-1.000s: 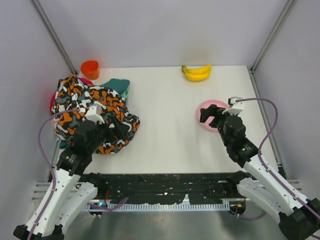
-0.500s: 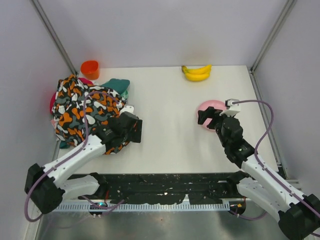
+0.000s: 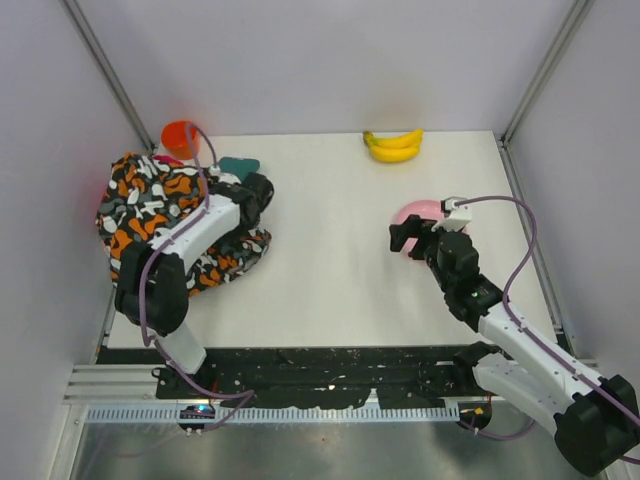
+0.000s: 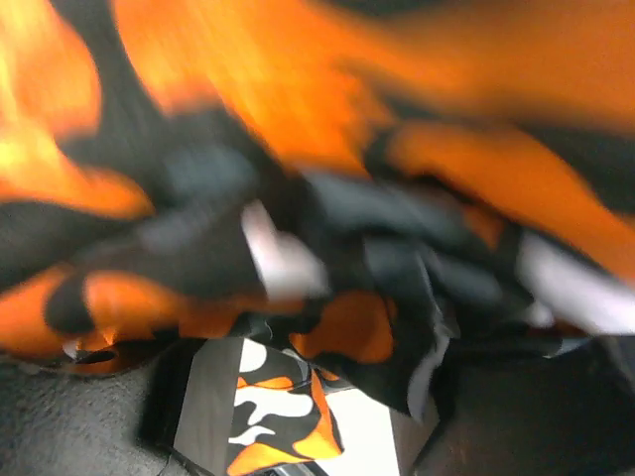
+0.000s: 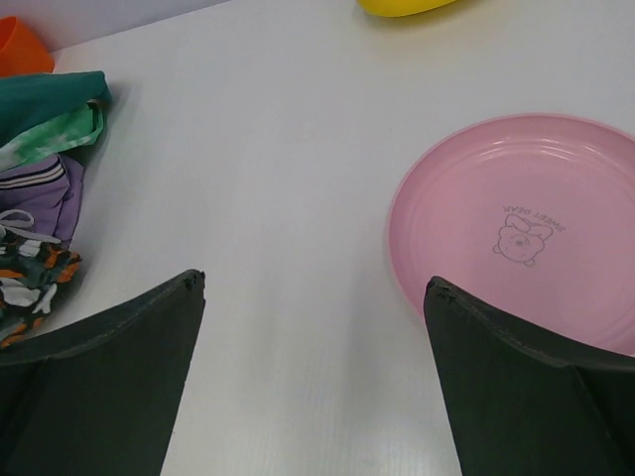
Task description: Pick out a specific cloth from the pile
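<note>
While the left gripper, its opening not discernible, is pressed into the pile, only the patterned cloth should be pinched, with the right gripper spread wide.

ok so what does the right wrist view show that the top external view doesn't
Only the right wrist: the lilac cloth with its striped band, lying next to a teal piece, and the cartoon print on the pink plate.
Only the top external: the whole pile, topped by the patterned cloth, with the left gripper at it.
Both: the pink plate, the teal piece, the orange cup, the banana and the open right gripper.
</note>
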Available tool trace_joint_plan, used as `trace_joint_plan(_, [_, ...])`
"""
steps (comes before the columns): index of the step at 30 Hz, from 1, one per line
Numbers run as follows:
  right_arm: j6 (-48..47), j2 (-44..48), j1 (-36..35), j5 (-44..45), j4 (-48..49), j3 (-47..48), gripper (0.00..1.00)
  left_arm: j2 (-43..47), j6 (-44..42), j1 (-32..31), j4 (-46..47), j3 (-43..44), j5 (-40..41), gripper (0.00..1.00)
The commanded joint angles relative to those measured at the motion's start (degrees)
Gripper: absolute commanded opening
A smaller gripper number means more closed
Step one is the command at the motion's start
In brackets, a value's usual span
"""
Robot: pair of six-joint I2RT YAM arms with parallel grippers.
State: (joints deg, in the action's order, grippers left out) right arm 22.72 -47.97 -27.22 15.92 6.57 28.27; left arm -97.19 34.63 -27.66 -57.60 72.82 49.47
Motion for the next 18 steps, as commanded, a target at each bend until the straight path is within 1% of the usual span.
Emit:
trace_joint_plan(1, [0.5, -0.5, 0.0, -1.2, 4.3, 0.8, 0.95, 3.3, -1.1, 9.4, -3.2, 7.4, 8.6, 0.50])
trace_joint_plan(2, [0.7, -0.7, 0.2, -1.2, 4.9, 0.6, 0.95, 4.2, -4.5, 10.9, -0.2, 8.0, 7.8, 0.42])
trace_joint_plan(3, [0.7, -1.2, 0.1, -1.8, 5.9, 0.6, 0.95, 5.1, -7.5, 13.0, 3.4, 9.0, 4.1, 0.25])
trace_joint_plan(5, [1.1, -2.7, 0.0, -4.0, 7.8, 0.6, 0.95, 6.4, -10.2, 16.7, 6.9, 10.8, 0.7, 0.00])
trace_joint_plan(6, [0.9, -4.2, 0.0, -5.2, 8.7, 0.8, 0.95, 7.2, -11.3, 18.5, 8.6, 11.6, -0.5, 0.00])
trace_joint_plan(9, [1.4, -9.2, -0.1, -15.0, 13.5, 3.2, 0.95, 6.9, -13.5, 24.1, 10.1, 15.2, -3.8, 0.00])
trace_joint_plan(11, [2.1, -14.9, -0.9, -23.6, 15.4, 6.6, 0.95, 6.3, -13.9, 26.7, 9.6, 19.1, -6.2, 0.00])
trace_joint_plan(12, [2.2, -19.8, -1.4, -26.4, 15.6, 8.4, 0.95, 6.0, -14.0, 27.4, 9.4, 20.2, -7.4, 0.00])
trace_joint_plan(13, [1.6, -22.1, -3.9, -26.9, 15.6, 11.9, 0.95, 6.0, -14.3, 29.5, 10.0, 21.0, -8.8, 0.00])
trace_joint_plan(14, [0.6, -27.2, -5.5, -27.1, 15.4, 14.2, 0.95, 5.7, -14.7, 30.5, 10.6, 21.5, -10.3, 0.00])
trace_joint_plan(15, [-1.5, -29.7, -8.8, -27.1, 15.4, 18.8, 0.95, 5.3, -15.1, 31.2, 11.0, 22.4, -12.0, 0.00])
trace_joint_plan(16, [-2.4, -35.2, -10.8, -26.9, 15.3, 21.0, 0.95, 4.6, -15.1, 31.9, 11.1, 23.2, -13.1, 0.00])
trace_joint_plan(17, [-2.9, -38.6, -13.7, -27.1, 15.2, 26.3, 0.95, 3.9, -15.3, 32.3, 10.8, 24.0, -13.8, 0.00])
trace_joint_plan(18, [-2.9, -43.8, -14.7, -28.5, 15.4, 28.8, 0.95, 3.0, -15.4, 32.6, 9.9, 25.1, -14.1, 0.00])
